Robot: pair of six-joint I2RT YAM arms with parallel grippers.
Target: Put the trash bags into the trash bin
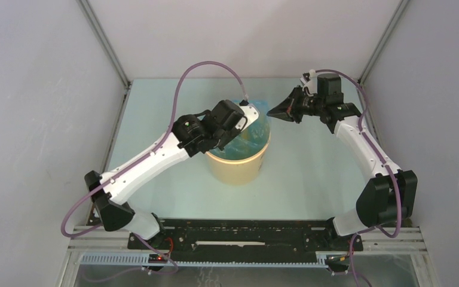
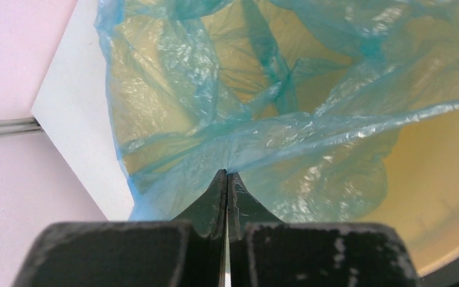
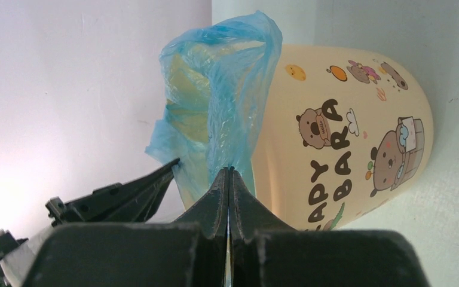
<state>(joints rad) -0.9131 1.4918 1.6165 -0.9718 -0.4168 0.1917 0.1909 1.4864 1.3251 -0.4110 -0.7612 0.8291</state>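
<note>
The pale yellow-tan trash bin stands upright mid-table. The light-blue trash bag lies in its mouth and over the rim. My left gripper is above the left part of the bin's mouth. In the left wrist view it is shut on a fold of the bag, stretched across the bin's inside. My right gripper is at the bin's far right rim. In the right wrist view it is shut on the bag's edge, which hangs outside the bin wall. The left fingers show beside it.
The bin wall carries cartoon capybara prints and dark lettering. White enclosure walls close in the table's left, right and back. The black mounting rail runs along the near edge. Purple cables loop above both arms.
</note>
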